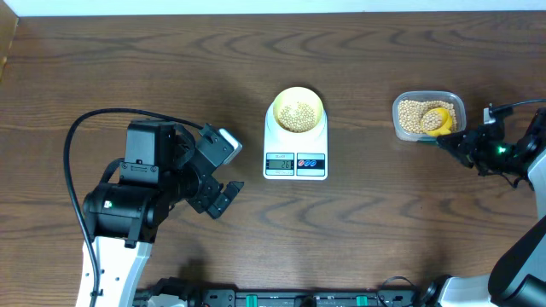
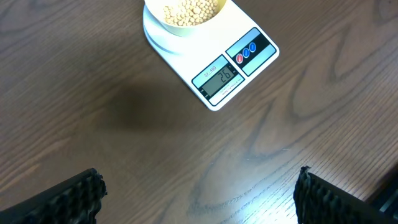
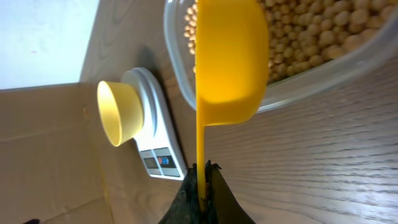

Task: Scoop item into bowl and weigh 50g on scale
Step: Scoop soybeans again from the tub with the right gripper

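From above, we see the right gripper (image 1: 450,141) clamped on the handle of the yellow spoon (image 1: 438,120). The spoon's cup lies just ahead of it in the clear tub (image 1: 426,93), among the beans (image 1: 413,112). The bowl (image 1: 297,91) sits on the scale (image 1: 295,145), well apart from that pincer and off to its side, already holding some beans. The left gripper (image 1: 223,175) is nearer the bowl, but its fingers stand apart on nothing.

In the left wrist view, the left gripper (image 2: 199,210) spreads wide over bare table. The scale (image 2: 205,62) and the bowl (image 2: 181,25) lie ahead of it, a little to the right. The display seems to read 26, so we judge more beans are needed.

In the right wrist view, the right gripper (image 3: 202,190) pinches the handle. The spoon (image 3: 230,56) runs straight out from it, with the cup over the tub (image 3: 311,87) and its beans (image 3: 311,31). We cannot tell whether the cup is loaded. The bowl (image 3: 118,112) and the scale (image 3: 149,134) lie left of the handle's line. We judge the coming carry goes sideways across that axis, and that it falls to the right arm.
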Controlling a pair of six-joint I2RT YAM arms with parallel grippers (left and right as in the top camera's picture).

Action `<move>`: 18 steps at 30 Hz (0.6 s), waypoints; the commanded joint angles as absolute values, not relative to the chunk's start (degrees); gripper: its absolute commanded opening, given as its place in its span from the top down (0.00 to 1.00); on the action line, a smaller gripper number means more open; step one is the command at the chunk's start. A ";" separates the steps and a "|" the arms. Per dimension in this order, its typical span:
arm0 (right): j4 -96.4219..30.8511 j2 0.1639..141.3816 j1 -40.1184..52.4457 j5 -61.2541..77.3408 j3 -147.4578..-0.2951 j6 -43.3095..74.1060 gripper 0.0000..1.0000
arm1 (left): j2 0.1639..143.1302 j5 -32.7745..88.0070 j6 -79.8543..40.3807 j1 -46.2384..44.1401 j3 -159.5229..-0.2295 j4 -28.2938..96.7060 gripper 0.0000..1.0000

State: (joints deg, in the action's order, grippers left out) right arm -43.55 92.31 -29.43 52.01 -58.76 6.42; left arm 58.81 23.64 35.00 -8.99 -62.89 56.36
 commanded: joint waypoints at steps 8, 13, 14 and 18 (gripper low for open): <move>-43.48 91.61 -29.58 61.87 -58.72 6.81 0.99 | 58.83 23.51 35.99 -8.69 -63.99 56.31 0.01; -42.46 91.61 -29.50 65.14 -58.72 6.83 0.99 | 58.83 23.51 36.01 -8.69 -63.99 56.31 0.01; -42.09 91.61 -29.39 66.37 -58.72 6.83 0.99 | 58.83 23.51 35.99 -8.69 -63.99 56.31 0.01; -39.66 91.61 -27.64 68.07 -58.72 8.78 0.99 | 58.83 23.51 35.99 -8.69 -63.99 56.31 0.01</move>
